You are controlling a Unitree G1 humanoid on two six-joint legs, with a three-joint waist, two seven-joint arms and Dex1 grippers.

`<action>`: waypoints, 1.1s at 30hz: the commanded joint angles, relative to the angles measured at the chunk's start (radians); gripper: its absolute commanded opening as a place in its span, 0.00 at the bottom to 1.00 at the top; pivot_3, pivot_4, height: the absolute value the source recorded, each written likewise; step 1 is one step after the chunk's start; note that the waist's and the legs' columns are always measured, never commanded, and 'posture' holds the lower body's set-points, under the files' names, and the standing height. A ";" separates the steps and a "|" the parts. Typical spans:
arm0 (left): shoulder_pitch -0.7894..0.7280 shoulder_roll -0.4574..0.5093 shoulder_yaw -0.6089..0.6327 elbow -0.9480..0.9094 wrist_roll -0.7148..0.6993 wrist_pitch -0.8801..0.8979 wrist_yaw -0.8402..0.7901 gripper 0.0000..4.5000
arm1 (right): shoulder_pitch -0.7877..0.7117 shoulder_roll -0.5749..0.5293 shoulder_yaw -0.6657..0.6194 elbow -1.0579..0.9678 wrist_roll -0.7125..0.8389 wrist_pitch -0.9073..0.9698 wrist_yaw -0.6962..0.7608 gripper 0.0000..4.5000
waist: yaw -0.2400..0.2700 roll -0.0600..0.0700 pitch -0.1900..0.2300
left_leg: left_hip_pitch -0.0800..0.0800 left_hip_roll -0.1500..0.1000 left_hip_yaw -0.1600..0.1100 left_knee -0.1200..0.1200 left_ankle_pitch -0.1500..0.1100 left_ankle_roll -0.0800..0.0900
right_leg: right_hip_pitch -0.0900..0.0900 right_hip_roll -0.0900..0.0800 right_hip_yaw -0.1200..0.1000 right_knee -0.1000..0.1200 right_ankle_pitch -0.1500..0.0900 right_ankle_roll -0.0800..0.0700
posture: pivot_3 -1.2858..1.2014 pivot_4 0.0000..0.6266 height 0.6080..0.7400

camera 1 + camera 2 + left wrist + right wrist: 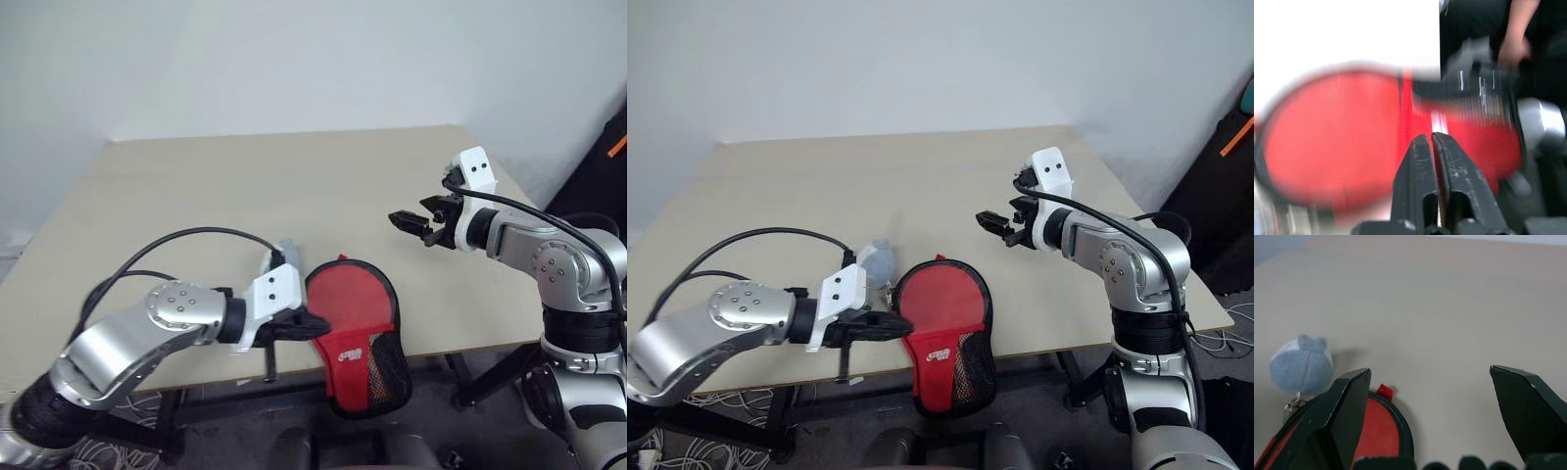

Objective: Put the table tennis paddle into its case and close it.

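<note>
left gripper (315,324) pinched shut above case (355,333), empty | case hangs off near table (245,186) edge | right gripper (411,223) spread, empty, apart | tip: support case before zipping

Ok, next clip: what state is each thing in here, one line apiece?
case: sticking out over the table's near edge, handle end hanging down; zip state unclear.
left gripper: shut, empty, above the case.
right gripper: open, empty, above the table.
grey plush charm: lying on the table beside the case.
</note>
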 commanded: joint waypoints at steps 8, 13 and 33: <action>0.088 -0.304 -0.001 0.155 0.101 -0.071 0.090 0.00 | -0.052 0.000 0.010 0.006 -0.014 -0.044 0.020 0.94 | -0.001 0.001 0.000 | 0.001 0.001 0.000 0.002 0.000 0.001 | 0.001 0.002 0.001 0.002 0.002 0.003 | 0.52 0.00 1.00; 0.147 -0.343 -0.061 0.204 0.154 -0.103 0.044 0.00 | -0.128 0.037 0.071 0.110 -0.069 -0.129 0.030 0.94 | -0.004 0.001 0.000 | 0.001 0.001 0.000 0.005 0.000 0.001 | 0.002 0.002 0.001 0.003 0.002 0.003 | 0.52 0.00 1.00; 0.216 -0.525 -0.092 0.416 0.354 -0.284 0.049 0.00 | -0.361 0.261 0.331 0.587 -0.222 -0.421 0.372 0.94 | -0.006 0.002 -0.001 | 0.001 0.001 -0.001 0.007 0.001 0.002 | 0.002 0.002 0.000 0.005 0.007 0.004 | 0.52 0.00 1.00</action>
